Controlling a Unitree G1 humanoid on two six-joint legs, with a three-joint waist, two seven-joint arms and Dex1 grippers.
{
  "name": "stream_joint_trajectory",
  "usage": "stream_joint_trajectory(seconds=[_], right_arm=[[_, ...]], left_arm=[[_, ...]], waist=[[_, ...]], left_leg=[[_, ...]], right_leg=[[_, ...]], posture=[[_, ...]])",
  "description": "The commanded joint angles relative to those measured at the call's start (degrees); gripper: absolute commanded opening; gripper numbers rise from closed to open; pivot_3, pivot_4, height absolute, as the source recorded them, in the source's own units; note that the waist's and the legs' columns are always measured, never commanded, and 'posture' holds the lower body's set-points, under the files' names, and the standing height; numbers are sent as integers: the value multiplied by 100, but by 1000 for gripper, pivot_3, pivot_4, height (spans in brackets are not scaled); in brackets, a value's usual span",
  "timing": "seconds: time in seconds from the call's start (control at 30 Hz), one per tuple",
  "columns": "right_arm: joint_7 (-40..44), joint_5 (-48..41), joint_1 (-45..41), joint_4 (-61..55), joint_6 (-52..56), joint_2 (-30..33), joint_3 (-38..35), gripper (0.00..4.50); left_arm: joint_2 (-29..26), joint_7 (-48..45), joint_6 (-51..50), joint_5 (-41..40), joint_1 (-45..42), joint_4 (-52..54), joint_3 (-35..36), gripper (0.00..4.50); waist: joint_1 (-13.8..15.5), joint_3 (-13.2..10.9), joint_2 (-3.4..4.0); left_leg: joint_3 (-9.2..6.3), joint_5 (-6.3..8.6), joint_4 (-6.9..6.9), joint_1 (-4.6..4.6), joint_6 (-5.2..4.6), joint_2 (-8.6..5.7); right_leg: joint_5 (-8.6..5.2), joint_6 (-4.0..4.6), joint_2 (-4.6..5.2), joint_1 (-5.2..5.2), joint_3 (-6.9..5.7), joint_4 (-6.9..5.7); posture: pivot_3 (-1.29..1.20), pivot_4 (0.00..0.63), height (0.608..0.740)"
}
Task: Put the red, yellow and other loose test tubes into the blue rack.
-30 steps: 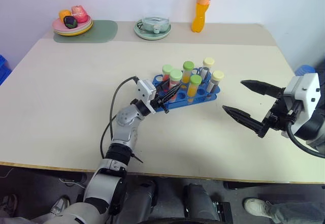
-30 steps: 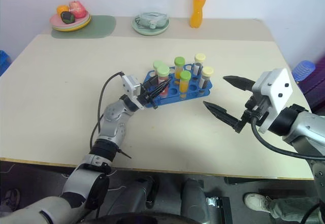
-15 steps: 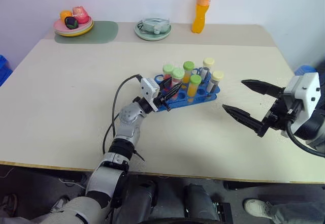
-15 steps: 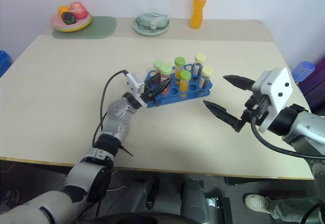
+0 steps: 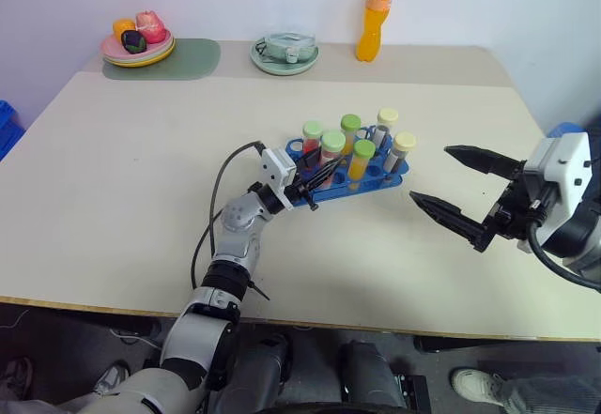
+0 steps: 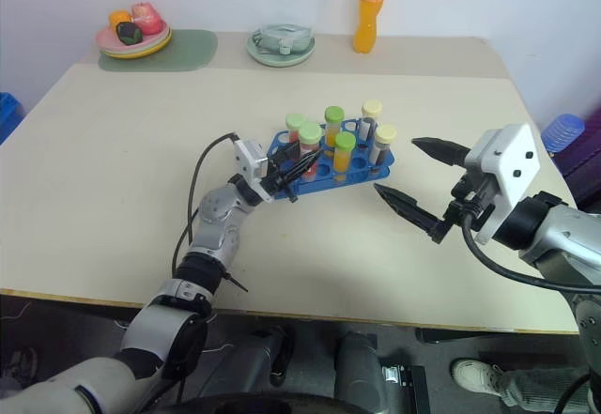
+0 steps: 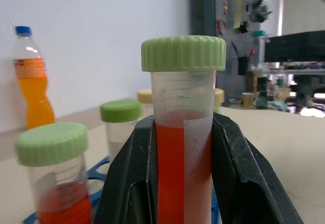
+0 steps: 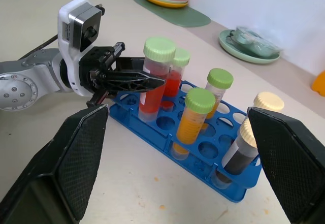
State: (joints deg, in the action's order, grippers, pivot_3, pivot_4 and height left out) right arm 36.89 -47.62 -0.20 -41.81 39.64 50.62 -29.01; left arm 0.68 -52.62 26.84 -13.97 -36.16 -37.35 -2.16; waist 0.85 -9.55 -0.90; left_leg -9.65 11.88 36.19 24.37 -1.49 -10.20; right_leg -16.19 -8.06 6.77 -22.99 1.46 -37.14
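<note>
The blue rack (image 5: 380, 177) stands mid-table, holding a red tube (image 5: 311, 135), two yellow-orange tubes (image 5: 362, 158) and two dark cream-capped tubes (image 5: 402, 147). My left gripper (image 5: 322, 173) is shut on another red test tube (image 5: 331, 146) with a pale green cap, upright at the rack's left end, with its lower end still above the rack's grid (image 8: 148, 113). In the left wrist view the black fingers (image 7: 127, 183) clamp this tube (image 7: 183, 148) from both sides. My right gripper (image 5: 429, 174) hangs open and empty just right of the rack, above the table.
At the table's far edge stand a tall orange drink bottle (image 5: 374, 20), a green-rimmed plate with a glass dish (image 5: 285, 50), and a plate of fruit (image 5: 137, 42) on a green mat. Bare tabletop lies left of and in front of the rack.
</note>
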Motion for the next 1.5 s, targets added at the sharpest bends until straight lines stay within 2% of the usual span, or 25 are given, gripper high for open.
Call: stream_joint_trajectory(seconds=[0.03, 0.63, 1.2, 1.5], right_arm=[[-34, -62, -15, -195, -52, 33, -44, 4500], [32, 25, 61, -129, -200, -27, 8, 4500], [-66, -2, -110, -103, -186, -14, 190, 4500], [-49, -108, 205, -193, -136, -33, -13, 4500]], left_arm=[[-2, -102, -215, 70, 164, 68, -209, 871], [-213, 524, -268, 221, 37, 1, -127, 871], [-317, 572, -372, 209, 73, 26, -113, 871], [-402, 552, -357, 210, 78, -75, -73, 871]], waist=[[1, 0, 0], [-10, 0, 0], [-12, 1, 1], [-14, 6, 4]], left_leg=[[0, 0, 0, 0, 0, 0], [0, 0, 0, -1, 0, 0], [0, 0, 0, -1, 0, 0], [0, 0, 0, -2, 0, 0]], right_leg=[[0, 0, 0, 0, 0, 0], [0, 0, -1, 0, 0, -2], [0, 0, -1, -1, 1, -2], [0, 0, -1, -1, 1, -2]], posture=[[0, 150, 740], [0, 150, 740], [0, 150, 740], [0, 150, 740]])
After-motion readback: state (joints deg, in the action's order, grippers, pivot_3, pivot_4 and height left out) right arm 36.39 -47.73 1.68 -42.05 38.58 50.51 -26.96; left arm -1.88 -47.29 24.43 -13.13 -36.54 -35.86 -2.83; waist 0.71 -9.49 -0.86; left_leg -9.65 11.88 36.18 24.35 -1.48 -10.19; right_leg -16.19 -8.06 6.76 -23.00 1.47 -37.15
